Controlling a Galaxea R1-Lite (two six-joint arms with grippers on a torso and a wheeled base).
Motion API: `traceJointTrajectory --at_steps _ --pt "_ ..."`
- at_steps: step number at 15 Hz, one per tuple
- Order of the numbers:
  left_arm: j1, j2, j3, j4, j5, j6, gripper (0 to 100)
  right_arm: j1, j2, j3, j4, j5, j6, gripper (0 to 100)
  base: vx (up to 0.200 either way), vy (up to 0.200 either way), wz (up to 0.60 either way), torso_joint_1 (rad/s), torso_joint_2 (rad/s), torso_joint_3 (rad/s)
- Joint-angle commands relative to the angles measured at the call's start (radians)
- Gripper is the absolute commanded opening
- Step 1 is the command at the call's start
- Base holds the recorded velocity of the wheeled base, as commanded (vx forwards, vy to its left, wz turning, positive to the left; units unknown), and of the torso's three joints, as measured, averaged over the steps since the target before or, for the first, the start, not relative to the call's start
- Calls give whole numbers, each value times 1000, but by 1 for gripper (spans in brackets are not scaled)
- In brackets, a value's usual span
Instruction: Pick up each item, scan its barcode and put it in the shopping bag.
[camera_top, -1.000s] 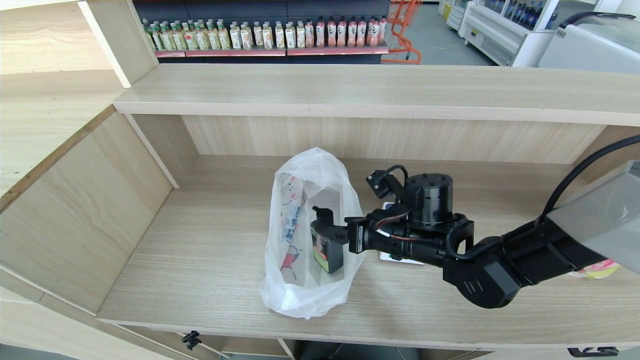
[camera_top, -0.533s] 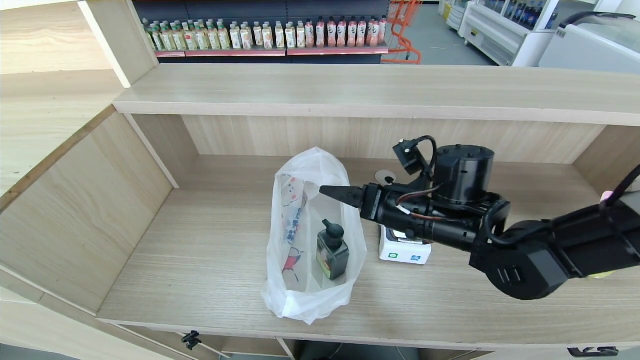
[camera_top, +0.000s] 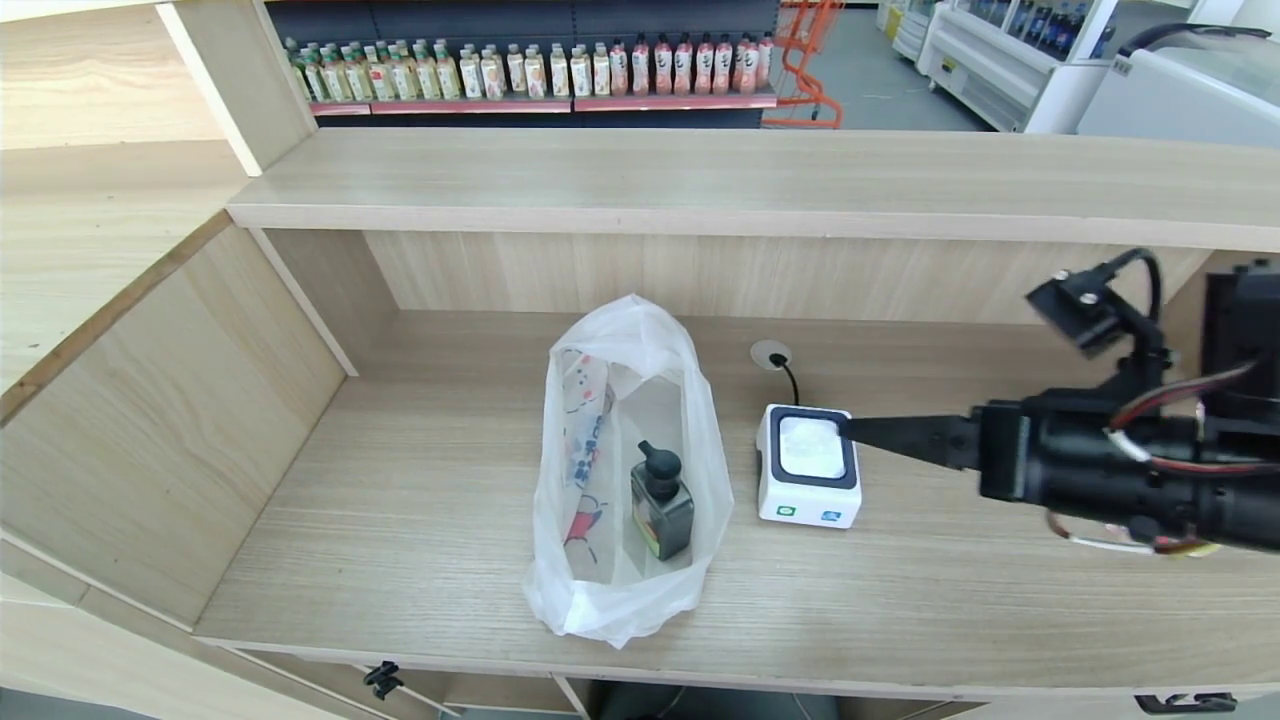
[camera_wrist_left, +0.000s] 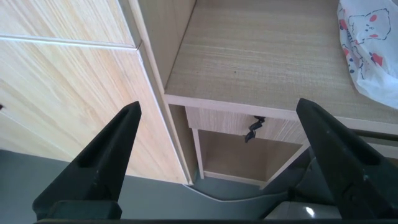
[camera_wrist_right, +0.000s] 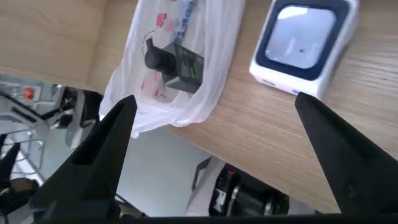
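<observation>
One grained wooden counter (camera_top: 420, 520) holds one crinkly clear plastic bag (camera_top: 600, 600). Right gripper (camera_wrist_right: 214, 106), fingers apart, hangs at three o'clock from one boxy white scanner (camera_top: 808, 478); left gripper (camera_wrist_left: 217, 109), also spread, off the counter's corner. One dark pump bottle (camera_top: 662, 505) stands in the bag.

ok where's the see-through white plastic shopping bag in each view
head view: the see-through white plastic shopping bag stands on the light wooden counter, left of the white scanner box.
left wrist view: its red-printed side, near the counter's front edge.
right wrist view: the bag beside the scanner box, dark bottle inside.
shared landmark: that counter.
</observation>
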Motion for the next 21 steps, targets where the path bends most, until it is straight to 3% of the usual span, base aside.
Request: traceJointTrajectory --at_steps 1,7,12,15,18,21 --pt "0 0 0 0 1 0 100 -124 -239 27 106 -48 -87 100 0 0 0 0 0 0" --pt "0 0 0 0 1 -2 100 -159 -314 101 114 -49 -87 100 0 0 0 0 0 0" --pt "0 0 0 0 1 -9 100 -185 -311 99 118 -51 -85 100 -120 0 0 5 1 1" --pt "0 0 0 0 -1 -5 100 -222 -275 61 120 -63 -3 100 0 -133 0 -2 -3 6" --pt "0 1 0 0 -1 -2 100 -257 -200 -115 246 -137 200 100 0 -200 0 7 1 1" --pt "0 1 0 0 -1 -2 100 -297 -113 -416 565 -198 470 100 0 -200 0 4 2 6"
